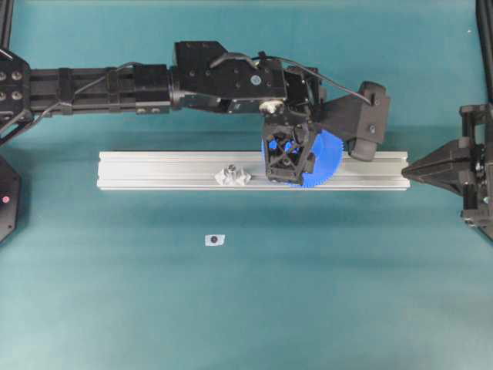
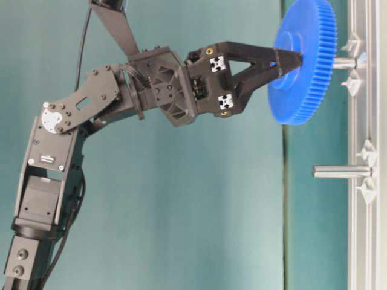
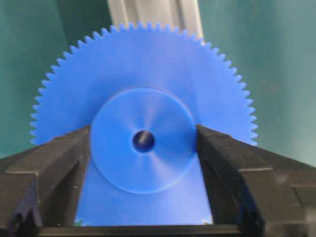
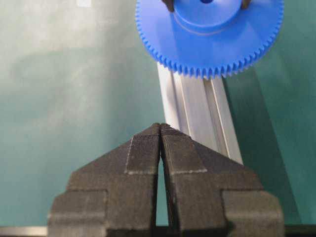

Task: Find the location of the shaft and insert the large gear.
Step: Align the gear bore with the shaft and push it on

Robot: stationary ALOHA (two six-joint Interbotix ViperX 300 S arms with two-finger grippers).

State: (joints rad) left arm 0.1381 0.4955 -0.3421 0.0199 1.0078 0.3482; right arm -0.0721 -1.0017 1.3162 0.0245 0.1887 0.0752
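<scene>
Surface: a teal mat [image 1: 323,293] covered the whole table, with wide bare stretches along its near edge and far edge.
Rail: a silver rail [image 1: 154,169] lay across the middle of the mat, its long sides parallel to the near edge.
Room: the ground beside the rail's left end was free; a small pale tag [image 1: 214,240] lay alone between the rail and the near edge.
Left gripper: the left gripper [image 3: 143,148] stood fairly wide, its fingers [image 3: 59,153] pressed on either side of the hub of the gear [image 3: 143,98].
Gear: held over the rail's right half, its face towards the rail, overhanging only the far long side.
Shaft: the shaft [image 2: 343,62] stood up from the rail just behind the gear, its tip showing in the centre hole from the wrist view; whether it had entered could not be told.
Second peg: another peg [image 2: 341,171] stood further along the rail, well apart from the gear.
Right gripper: the right gripper [image 4: 161,129] hung at the rail's right end, jaws pressed together, holding nothing.
</scene>
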